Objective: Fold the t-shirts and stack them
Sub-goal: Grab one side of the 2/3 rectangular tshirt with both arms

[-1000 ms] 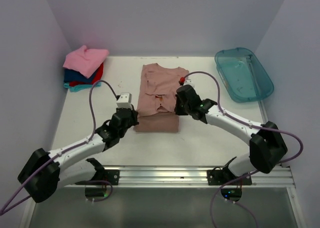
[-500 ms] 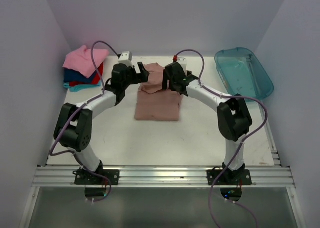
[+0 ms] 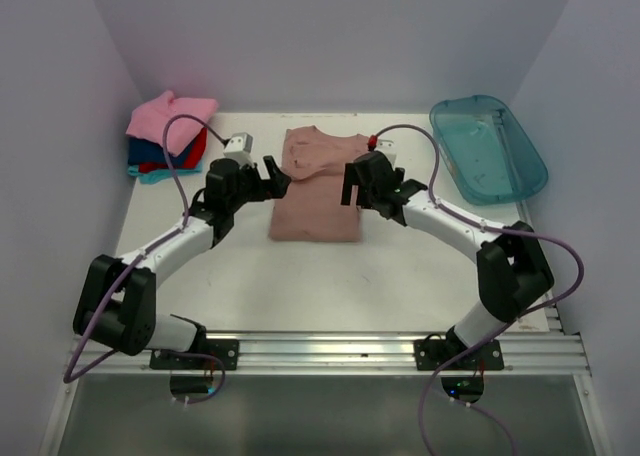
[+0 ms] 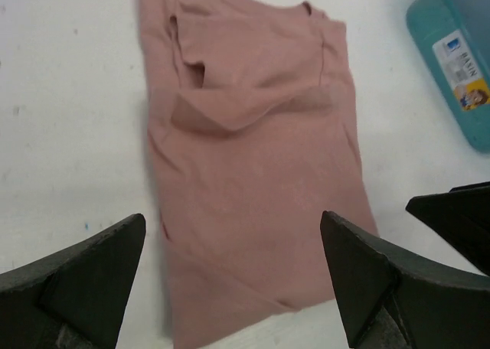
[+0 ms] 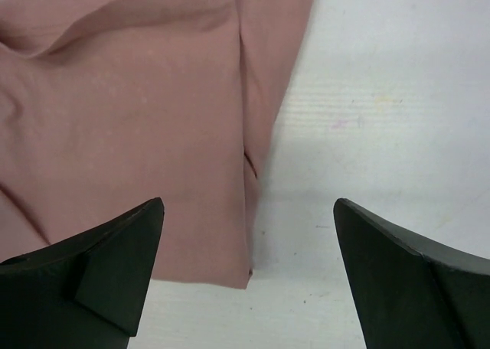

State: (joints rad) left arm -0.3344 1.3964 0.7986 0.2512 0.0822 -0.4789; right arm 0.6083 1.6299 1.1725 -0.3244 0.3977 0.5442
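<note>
1. Grippers: the left gripper (image 3: pixel 275 173) and the right gripper (image 3: pixel 352 184) both stand with jaws spread wide and hold nothing.
2. Position: each hangs well above a long side of the tee (image 3: pixel 315 191), left on the left, right on the right. No cloth sits between the fingers in either wrist view.
3. Tee: dusty pink-brown, it lies flat at the middle of the table (image 3: pixel 300 276), nearer the far edge, collar toward that edge. It is narrowed lengthwise, with the hem end folded up across the upper part.
4. Assessed reason for placement: the middle spot puts the tee within reach of both arms, and the mirrored stance suits a paired pinch on opposite edges.
5. Stack (image 3: pixel 168 136): folded tees sit in the far left corner, bright pink on top, with red, blue and teal beneath. The stack is well apart from the tee.
6. Tub (image 3: pixel 487 148): it sits in the far right corner and no tee lies in it.
7. Assessed progress: the lengthwise fold and a first crosswise fold look done, the transfer to the stack not yet.
8. Risk: the loose folded-up hem may slip out when lifted.
</note>
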